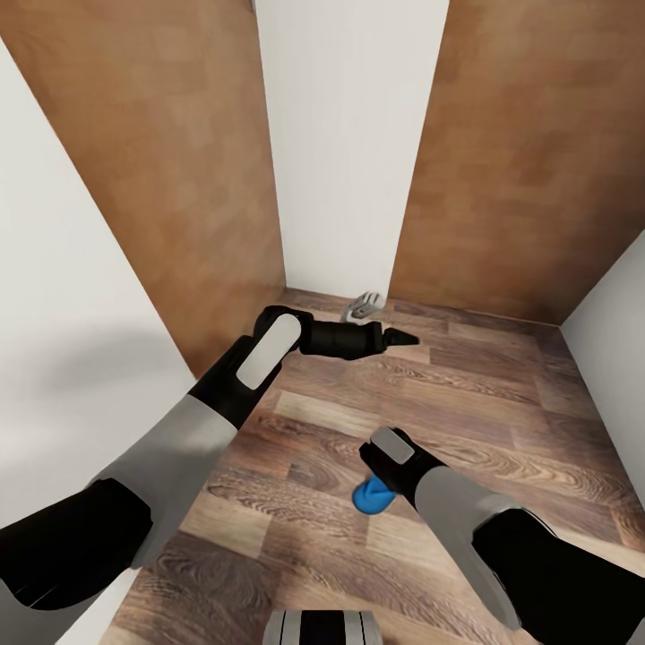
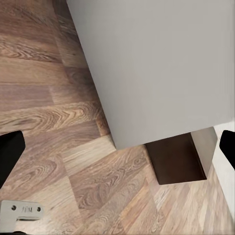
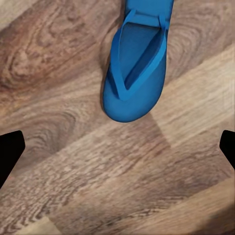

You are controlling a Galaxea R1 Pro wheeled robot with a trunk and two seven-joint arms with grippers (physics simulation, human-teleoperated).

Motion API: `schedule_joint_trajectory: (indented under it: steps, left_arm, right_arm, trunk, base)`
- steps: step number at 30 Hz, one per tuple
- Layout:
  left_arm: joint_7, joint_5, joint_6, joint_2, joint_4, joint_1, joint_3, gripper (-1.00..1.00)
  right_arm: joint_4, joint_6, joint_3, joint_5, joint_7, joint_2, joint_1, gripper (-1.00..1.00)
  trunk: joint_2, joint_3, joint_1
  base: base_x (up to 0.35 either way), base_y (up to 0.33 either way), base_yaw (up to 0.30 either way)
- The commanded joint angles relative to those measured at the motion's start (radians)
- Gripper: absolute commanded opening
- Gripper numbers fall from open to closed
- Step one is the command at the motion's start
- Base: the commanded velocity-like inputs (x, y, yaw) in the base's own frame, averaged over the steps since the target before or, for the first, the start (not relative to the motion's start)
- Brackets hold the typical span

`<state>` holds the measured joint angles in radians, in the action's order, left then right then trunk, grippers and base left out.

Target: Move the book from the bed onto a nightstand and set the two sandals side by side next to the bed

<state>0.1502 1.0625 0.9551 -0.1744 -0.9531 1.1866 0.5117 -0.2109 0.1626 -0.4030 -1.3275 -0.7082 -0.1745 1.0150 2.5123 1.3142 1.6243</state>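
Observation:
One bright blue sandal (image 1: pixel 367 498) lies flat on the wood-plank floor, partly covered by my right wrist in the head view. In the right wrist view the sandal (image 3: pixel 136 68) lies strap side up, a short way beyond my right gripper (image 3: pixel 117 152). That gripper is open, with its dark fingertips (image 3: pixel 10 152) wide apart and nothing between them. My left gripper (image 1: pixel 400 339) reaches to the right over the floor. It is open too, with one fingertip (image 2: pixel 10 154) at each edge of its wrist view. The book, the bed and the other sandal are out of view.
Two tall brown wood panels (image 1: pixel 170 161) flank a narrow white wall strip (image 1: pixel 349 134) ahead. A small grey metal fitting (image 1: pixel 363 306) sits on my left wrist. A white wall (image 1: pixel 63 296) stands close on the left. A dark brown block (image 2: pixel 176 159) sits under the white surface.

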Motion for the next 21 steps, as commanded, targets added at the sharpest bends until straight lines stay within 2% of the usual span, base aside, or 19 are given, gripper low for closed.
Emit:
schedule_joint_trajectory:
  steps: [1,7,21]
  left_arm:
    - [0.009,-0.009,0.002,0.000,0.000,0.001,0.000,1.00]
    - [0.038,-0.010,0.001,0.000,0.000,0.000,0.000,1.00]
    - [0.047,-0.010,0.000,0.000,0.000,0.001,0.001,1.00]
  right_arm:
    - [-0.001,0.009,-0.002,0.005,-0.005,0.000,0.001,1.00]
    - [-0.001,0.010,-0.002,0.005,-0.004,0.000,0.001,1.00]
    - [-0.001,0.011,-0.002,0.005,-0.004,0.000,0.001,1.00]
  trunk:
    - [0.000,0.001,0.000]
    - [0.000,0.001,0.000]
    - [0.000,0.001,0.000]
  base:
    - [0.077,0.000,0.000]
    - [0.030,0.000,0.000]
    - [0.017,0.000,0.000]
